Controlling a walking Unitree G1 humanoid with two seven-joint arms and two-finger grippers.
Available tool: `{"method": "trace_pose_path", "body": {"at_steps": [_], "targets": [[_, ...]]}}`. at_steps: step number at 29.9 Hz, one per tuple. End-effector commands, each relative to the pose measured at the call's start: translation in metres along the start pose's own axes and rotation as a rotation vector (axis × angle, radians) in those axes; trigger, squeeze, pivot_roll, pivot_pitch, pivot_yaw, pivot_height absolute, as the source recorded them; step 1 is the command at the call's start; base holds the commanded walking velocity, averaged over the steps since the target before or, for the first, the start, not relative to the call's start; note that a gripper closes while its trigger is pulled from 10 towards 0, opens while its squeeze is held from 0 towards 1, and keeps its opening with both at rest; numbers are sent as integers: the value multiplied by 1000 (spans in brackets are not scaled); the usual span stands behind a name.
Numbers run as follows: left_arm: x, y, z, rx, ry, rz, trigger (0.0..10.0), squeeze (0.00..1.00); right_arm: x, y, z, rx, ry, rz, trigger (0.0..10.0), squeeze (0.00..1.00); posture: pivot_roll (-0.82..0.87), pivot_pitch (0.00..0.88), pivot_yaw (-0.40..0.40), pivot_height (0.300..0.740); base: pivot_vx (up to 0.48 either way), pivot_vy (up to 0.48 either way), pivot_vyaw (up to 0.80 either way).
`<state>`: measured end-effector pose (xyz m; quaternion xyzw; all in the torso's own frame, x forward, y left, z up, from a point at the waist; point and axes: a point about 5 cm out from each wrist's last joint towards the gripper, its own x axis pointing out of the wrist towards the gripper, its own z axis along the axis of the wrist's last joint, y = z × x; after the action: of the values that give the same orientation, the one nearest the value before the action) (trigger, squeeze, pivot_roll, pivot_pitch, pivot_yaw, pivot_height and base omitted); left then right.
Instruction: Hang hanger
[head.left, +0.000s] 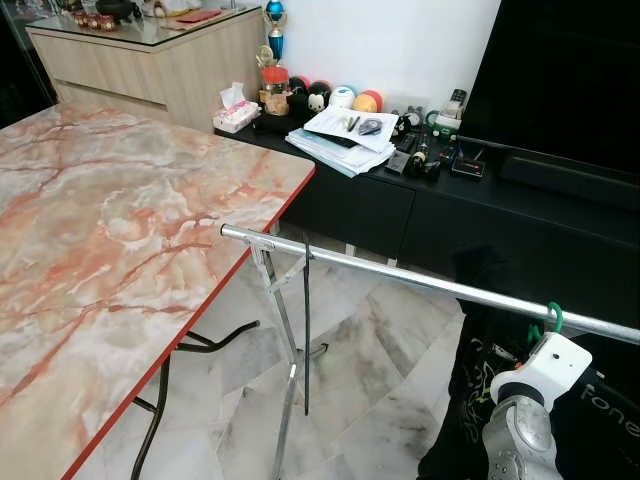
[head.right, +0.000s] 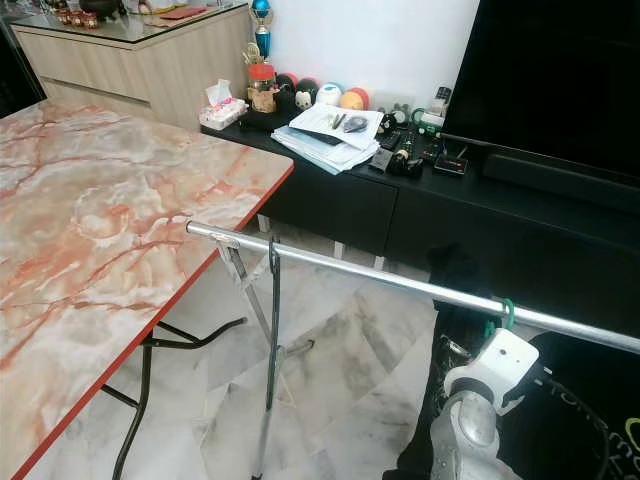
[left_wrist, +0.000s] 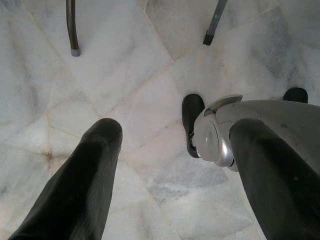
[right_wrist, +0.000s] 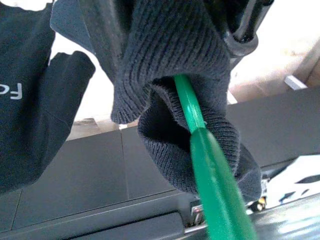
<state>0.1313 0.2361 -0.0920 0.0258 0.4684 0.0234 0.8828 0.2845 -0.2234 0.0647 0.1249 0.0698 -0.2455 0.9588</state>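
While the robot stands beside the marble-topped bench (head.left: 120, 230), the left eye view shows a silver rail (head.left: 400, 275) running from the bench's corner off to the right on a folding stand (head.left: 290, 350). A green hanger (head.left: 553, 318) has its hook over that rail near the right end, and a black garment (head.left: 470, 400) with white lettering droops from it. The right arm's white wrist (head.left: 548, 368) sits just below the hook. Behind the rail, a low black cabinet (head.left: 380, 200) carries papers (head.left: 345, 135) and small clutter.

The right eye view gives the same scene, with the green hook (head.right: 508, 312) over the rail just above the white wrist.

From the left wrist view, the left claw (left_wrist: 177, 175) hangs spread open over the marble floor (left_wrist: 130, 75), holding nothing, with the robot's silver leg behind one finger.

Up close in the right wrist view, the green hanger's neck (right_wrist: 210, 170) pokes out through the garment's ribbed dark collar (right_wrist: 170, 65). Whether the right claw is open or closed, I cannot tell.
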Motion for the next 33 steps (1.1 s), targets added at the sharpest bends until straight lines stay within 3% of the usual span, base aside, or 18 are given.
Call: {"method": "trace_pose_path", "body": {"at_steps": [1, 2, 7, 9, 19, 26, 33], "targets": [[-2, 1, -8, 2, 36, -5, 10000, 0, -4, -4, -9, -26, 49, -8, 10000, 63, 59, 80, -2, 740, 0, 0, 0], [-2, 1, -9, 2, 39, -4, 10000, 0, -3, -4, -9, -37, 56, -1, 10000, 1000, 58, 81, -2, 740, 0, 0, 0], [-2, -2, -10, 1, 46, -6, 10000, 0, 0, -1, -7, -97, 81, 49, 10000, 1000, 59, 81, -3, 740, 0, 0, 0], [-1, -6, -10, 3, 51, -12, 10000, 0, 3, 3, -6, -147, 102, 111, 10000, 0, 61, 82, -2, 740, 0, 0, 0], [2, -18, -7, 7, 50, -24, 10000, 0, 17, 0, 20, -188, 124, 211, 10000, 0, 55, 83, -1, 740, 0, 0, 0], [2, -15, -5, 9, 45, -26, 10000, 0, 19, -1, 21, -156, 182, 236, 10000, 0, 58, 83, 0, 740, 0, 0, 0], [1, -7, -5, 15, 49, -20, 10000, 0, 16, 1, 27, -211, 227, 308, 10000, 0, 57, 85, 0, 740, 0, 0, 0]]}}
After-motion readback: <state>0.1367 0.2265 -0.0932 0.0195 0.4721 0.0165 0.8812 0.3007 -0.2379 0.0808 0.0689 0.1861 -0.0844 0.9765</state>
